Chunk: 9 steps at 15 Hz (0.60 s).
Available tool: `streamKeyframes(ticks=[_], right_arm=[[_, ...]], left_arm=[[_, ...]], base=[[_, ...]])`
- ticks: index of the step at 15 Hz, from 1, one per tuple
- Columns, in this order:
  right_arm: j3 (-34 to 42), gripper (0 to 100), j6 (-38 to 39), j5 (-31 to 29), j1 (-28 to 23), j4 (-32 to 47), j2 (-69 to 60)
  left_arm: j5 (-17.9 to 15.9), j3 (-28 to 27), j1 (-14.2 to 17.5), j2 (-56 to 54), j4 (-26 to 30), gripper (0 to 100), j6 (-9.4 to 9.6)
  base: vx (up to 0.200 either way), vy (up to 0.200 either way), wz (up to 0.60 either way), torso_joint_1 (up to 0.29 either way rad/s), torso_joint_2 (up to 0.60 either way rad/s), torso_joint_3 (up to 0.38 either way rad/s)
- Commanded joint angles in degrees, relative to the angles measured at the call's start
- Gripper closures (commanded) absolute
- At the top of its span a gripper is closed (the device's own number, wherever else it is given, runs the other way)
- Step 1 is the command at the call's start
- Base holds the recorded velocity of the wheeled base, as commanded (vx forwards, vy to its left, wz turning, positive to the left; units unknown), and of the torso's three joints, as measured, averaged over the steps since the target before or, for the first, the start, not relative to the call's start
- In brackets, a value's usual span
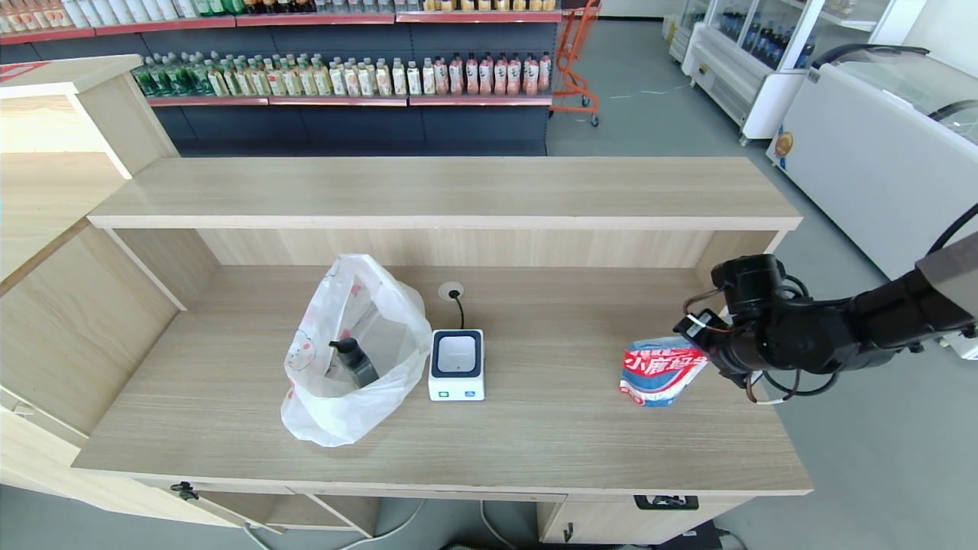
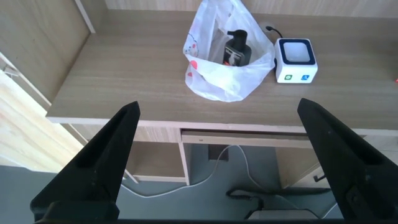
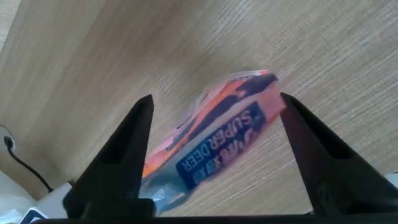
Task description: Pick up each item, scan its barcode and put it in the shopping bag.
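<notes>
You have the pouch (image 1: 659, 372) lying near the counter's (image 1: 550, 428) right edge, the right gripper (image 3: 214, 109) straddling it with jaws spread wide, not closed on it. Bare wood runs from there to the scanner (image 1: 456, 364) at mid-counter, with the shopping bag (image 1: 306, 367) just beside the scanner's left. The left gripper (image 2: 217, 112) hangs open off the front edge

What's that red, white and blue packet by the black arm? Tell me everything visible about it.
A soft, slightly crumpled plastic pouch, red and white with a blue band and printed lettering. It rests on the light wooden counter near its right end, to the right of the white scanner box. The open right gripper has one finger on either side of it; contact cannot be told.
</notes>
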Motion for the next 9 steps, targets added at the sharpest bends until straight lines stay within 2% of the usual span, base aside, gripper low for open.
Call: streamKeyframes(ticks=[1, 3, 9], right_arm=[[-4.91, 100, -0.46, 0.07, 1.85, -0.12, 6.50], [-6.84, 100, -2.57, -0.37, 3.26, -0.30, 8.87], [-6.05, 100, -14.61, -3.71, 5.36, -0.48, 12.30]], left_arm=[[-0.02, 0.01, 0.00, -0.02, -0.01, 0, -0.01], [-0.02, 0.01, 0.00, -0.02, -0.01, 0, -0.01], [-0.02, 0.01, 0.00, -0.02, -0.01, 0, -0.01]], base=[[0.000, 0.000, 0.00, 0.000, 0.00, 0.000], [0.000, 0.000, 0.00, 0.000, 0.00, 0.000], [0.000, 0.000, 0.00, 0.000, 0.00, 0.000]])
